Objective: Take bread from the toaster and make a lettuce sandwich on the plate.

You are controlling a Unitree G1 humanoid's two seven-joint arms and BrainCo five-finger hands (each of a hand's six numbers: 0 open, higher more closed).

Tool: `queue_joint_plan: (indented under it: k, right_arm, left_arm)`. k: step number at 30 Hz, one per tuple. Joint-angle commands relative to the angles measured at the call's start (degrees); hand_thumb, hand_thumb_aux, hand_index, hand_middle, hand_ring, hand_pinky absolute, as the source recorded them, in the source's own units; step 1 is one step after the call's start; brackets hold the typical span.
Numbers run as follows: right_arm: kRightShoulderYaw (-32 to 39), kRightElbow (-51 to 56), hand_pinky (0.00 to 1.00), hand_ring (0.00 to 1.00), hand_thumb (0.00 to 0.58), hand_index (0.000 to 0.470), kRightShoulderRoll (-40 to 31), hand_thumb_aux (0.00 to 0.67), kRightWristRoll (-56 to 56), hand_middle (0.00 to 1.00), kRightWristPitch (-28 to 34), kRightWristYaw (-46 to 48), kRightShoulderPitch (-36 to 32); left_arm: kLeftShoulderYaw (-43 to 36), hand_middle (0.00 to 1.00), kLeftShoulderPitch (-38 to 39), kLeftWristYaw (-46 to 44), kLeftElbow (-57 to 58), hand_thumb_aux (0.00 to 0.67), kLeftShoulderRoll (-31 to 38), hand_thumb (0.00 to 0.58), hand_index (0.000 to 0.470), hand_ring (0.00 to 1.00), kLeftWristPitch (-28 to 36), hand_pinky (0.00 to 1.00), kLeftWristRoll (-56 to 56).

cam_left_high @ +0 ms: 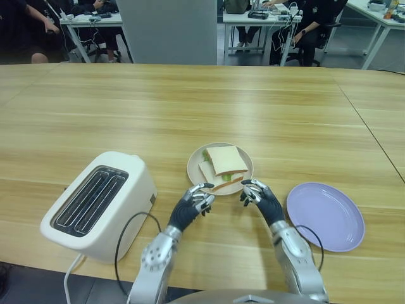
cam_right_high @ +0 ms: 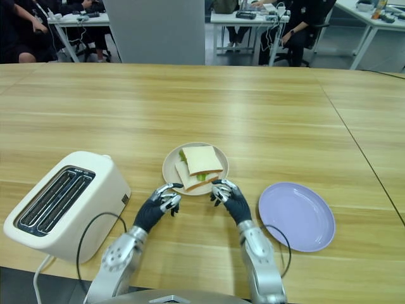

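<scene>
A small beige plate (cam_left_high: 193, 166) sits mid-table and carries a sandwich (cam_left_high: 225, 161): two slices of white bread with green lettuce (cam_left_high: 205, 154) peeking out at the far left corner and between the slices. The white toaster (cam_left_high: 98, 202) stands at the near left; its two slots look empty. My left hand (cam_left_high: 192, 207) moves in the air just before the plate's near left rim, fingers curled, holding nothing. My right hand (cam_left_high: 260, 197) moves in the air by the plate's near right rim, fingers curled as well, and it grasps nothing.
An empty lilac plate (cam_left_high: 325, 216) lies at the near right, close to my right forearm. My left arm's black cable (cam_left_high: 125, 235) loops beside it. Desks and seated people fill the room behind the table.
</scene>
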Motion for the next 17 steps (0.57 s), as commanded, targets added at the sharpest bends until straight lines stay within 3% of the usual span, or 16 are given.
queue_joint_plan:
  k: [1, 2, 3, 4, 5, 17]
  right_arm:
    - [0.2, -8.6, 0.0, 0.0, 0.0, 0.0, -0.8, 0.0, 1.3, 0.0, 0.8, -0.7, 5.7]
    - [0.0, -9.6, 0.0, 0.0, 0.0, 0.0, -0.7, 0.0, 1.1, 0.0, 0.0, -1.2, 6.9]
    - [-0.3, -10.3, 0.0, 0.0, 0.0, 0.0, -0.5, 0.0, 0.9, 0.0, -0.7, -2.0, 7.8]
    - [-0.5, -10.5, 0.0, 0.0, 0.0, 0.0, -0.4, 0.0, 0.5, 0.0, -1.3, -2.6, 8.3]
    - [-0.7, -10.5, 0.0, 0.0, 0.0, 0.0, -0.5, 0.0, -0.4, 0.0, -1.9, -3.1, 8.5]
    - [-2.4, -5.1, 0.0, 0.0, 0.0, 0.0, -2.1, 0.0, -1.0, 0.0, -3.4, -3.5, 3.5]
  left_arm:
    - [-2.3, 0.52, 6.2, 0.3, -7.9, 0.0, -1.9, 0.0, 0.0, 0.52, -0.2, 0.52, -6.2]
    - [-2.7, 0.21, 7.6, 0.6, -8.5, 0.0, -2.6, 0.0, 0.0, 0.21, -0.4, 0.21, -7.5]
    - [-3.1, 0.21, 8.7, 1.0, -8.4, 0.0, -3.2, 0.0, 0.0, 0.21, -1.3, 0.21, -7.5]
    - [-3.5, 0.07, 9.4, 1.6, -8.1, 0.0, -3.8, 0.0, 0.0, 0.07, -2.0, 0.07, -6.9]
    - [-3.9, 0.0, 9.7, 2.3, -7.7, 0.0, -4.2, 0.0, 0.0, 0.0, -2.1, 0.0, -6.4]
    - [-3.5, 0.0, 8.2, 12.4, -6.2, 0.0, -5.0, 0.0, 0.0, 0.0, -5.6, 0.0, 8.0]
